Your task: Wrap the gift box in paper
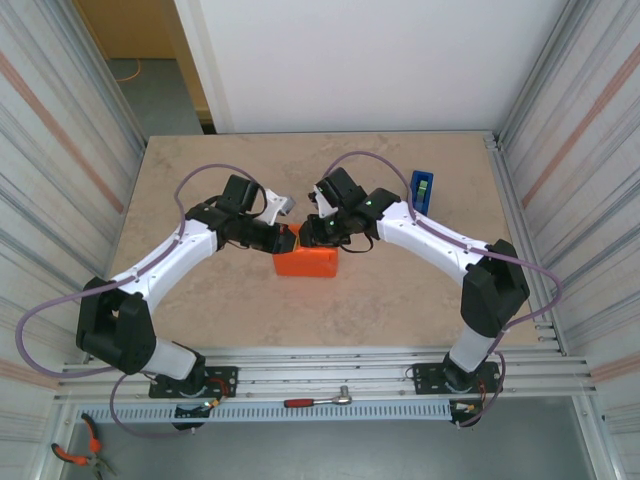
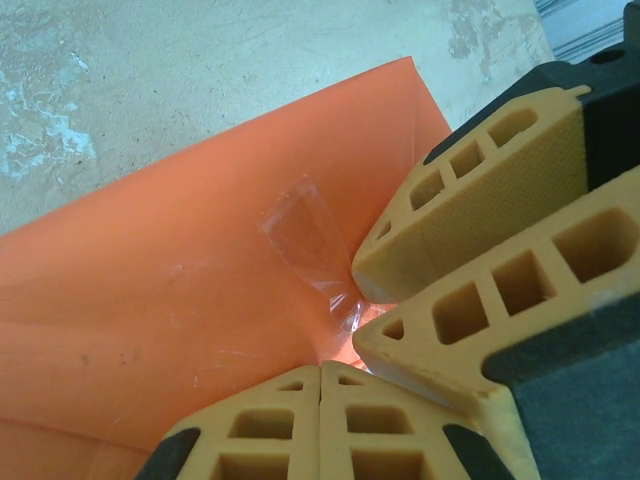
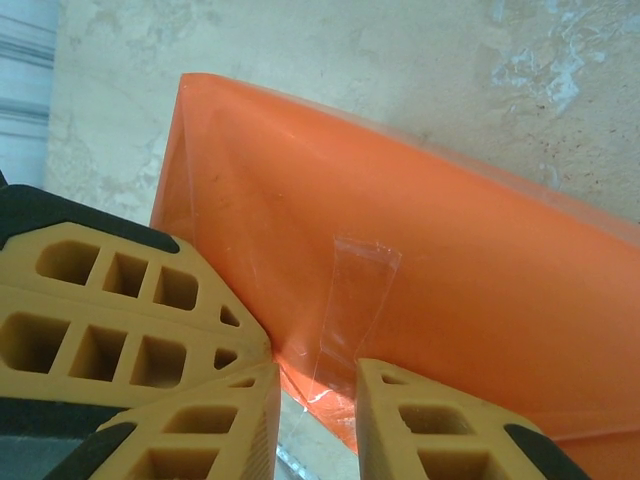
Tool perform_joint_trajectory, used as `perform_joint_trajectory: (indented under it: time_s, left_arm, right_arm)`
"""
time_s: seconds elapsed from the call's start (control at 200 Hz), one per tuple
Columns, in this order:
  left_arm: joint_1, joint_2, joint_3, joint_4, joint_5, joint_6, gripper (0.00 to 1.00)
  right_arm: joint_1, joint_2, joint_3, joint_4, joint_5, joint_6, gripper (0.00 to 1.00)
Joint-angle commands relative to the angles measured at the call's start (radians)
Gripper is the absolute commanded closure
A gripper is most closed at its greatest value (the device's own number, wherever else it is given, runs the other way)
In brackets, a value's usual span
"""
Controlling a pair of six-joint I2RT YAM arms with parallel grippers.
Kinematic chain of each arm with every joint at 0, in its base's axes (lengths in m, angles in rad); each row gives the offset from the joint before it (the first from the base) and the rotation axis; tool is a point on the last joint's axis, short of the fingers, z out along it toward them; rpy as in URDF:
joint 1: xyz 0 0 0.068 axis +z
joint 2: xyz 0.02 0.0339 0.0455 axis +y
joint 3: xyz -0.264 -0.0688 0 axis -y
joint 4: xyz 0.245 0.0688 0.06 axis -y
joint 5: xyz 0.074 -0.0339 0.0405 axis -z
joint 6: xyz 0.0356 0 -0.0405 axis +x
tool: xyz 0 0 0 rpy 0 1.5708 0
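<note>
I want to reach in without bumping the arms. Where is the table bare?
Bare table lies between the orange paper and the near edge; also the far strip along the white wall, and the far left corner. Crowded: the middle, where the left gripper and right gripper meet over the paper, and beside the blue tape dispenser.
</note>
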Motion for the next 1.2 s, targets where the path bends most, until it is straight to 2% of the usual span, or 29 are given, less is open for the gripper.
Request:
perform_joint_trajectory:
  time_s: [0.0,0.286,0.486,0.701,0.837,0.882,1.012,1.052,1.087,1.193]
  left_arm:
    - [-0.002,0.006,-0.033,-0.03,-0.044,0.022,1.0]
    - [-0.002,0.011,-0.034,-0.029,-0.041,0.024,1.0]
    - [-0.001,0.012,-0.035,-0.028,-0.041,0.025,1.0]
    - [-0.002,0.011,-0.037,-0.026,-0.038,0.025,1.0]
    - [-0.001,0.008,-0.037,-0.023,-0.037,0.023,1.0]
    - [-0.002,0.008,-0.037,-0.023,-0.036,0.024,1.0]
    - [-0.002,0.008,-0.04,-0.022,-0.035,0.024,1.0]
    - [-0.002,0.009,-0.04,-0.02,-0.035,0.024,1.0]
    - [-0.002,0.008,-0.041,-0.019,-0.034,0.024,1.0]
    - [-0.002,0.004,-0.043,-0.02,-0.034,0.024,1.0]
  right_arm:
    - [0.017,0.025,0.014,-0.103,-0.018,-0.046,0.71]
    - [0.018,0.028,0.048,-0.137,-0.031,-0.091,0.67]
    - [0.02,0.012,0.044,-0.111,-0.088,-0.106,0.62]
    - [0.013,-0.061,0.035,-0.078,-0.103,-0.09,0.61]
    - [-0.029,-0.129,-0.018,-0.009,-0.111,-0.042,0.62]
    - [-0.049,-0.147,-0.042,0.031,-0.121,-0.018,0.66]
    - [-0.097,-0.142,-0.08,0.122,-0.183,0.054,0.92]
    - [-0.103,-0.132,-0.084,0.144,-0.192,0.071,0.97]
    - [-0.108,-0.12,-0.084,0.163,-0.202,0.083,1.0]
    - [-0.106,-0.08,-0.08,0.205,-0.221,0.108,1.0]
